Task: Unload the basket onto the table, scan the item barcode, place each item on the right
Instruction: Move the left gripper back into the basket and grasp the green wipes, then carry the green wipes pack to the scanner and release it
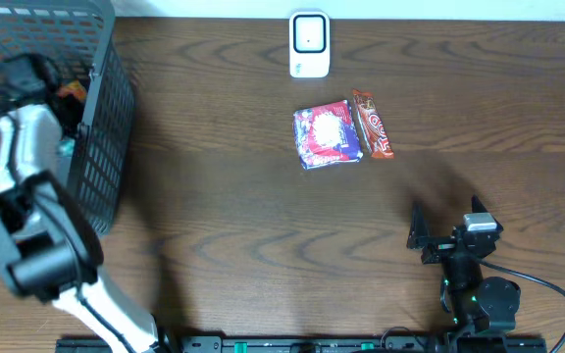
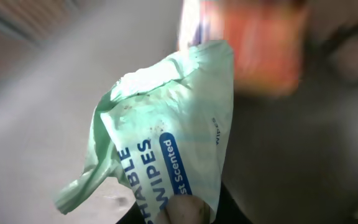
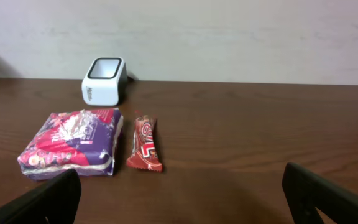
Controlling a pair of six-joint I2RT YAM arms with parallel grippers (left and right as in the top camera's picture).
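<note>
Gripping wipes point(image 2: 166, 143) by the lower edge with left tool point(image 2: 185, 214), inside basket point(image 1: 106, 147) at upper left.
Could slip or snag on the basket during lifting (thin-edge hold only). Cannot see barcode, nor make out the pinch, blurred and cut off at frame bottom. Keeping right tool point(image 3: 179, 199) spread wide, lower right.

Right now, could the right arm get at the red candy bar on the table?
Probably yes: the right gripper stands open facing the candy bar, with only bare table between them. The purple pack lies close beside it.
</note>
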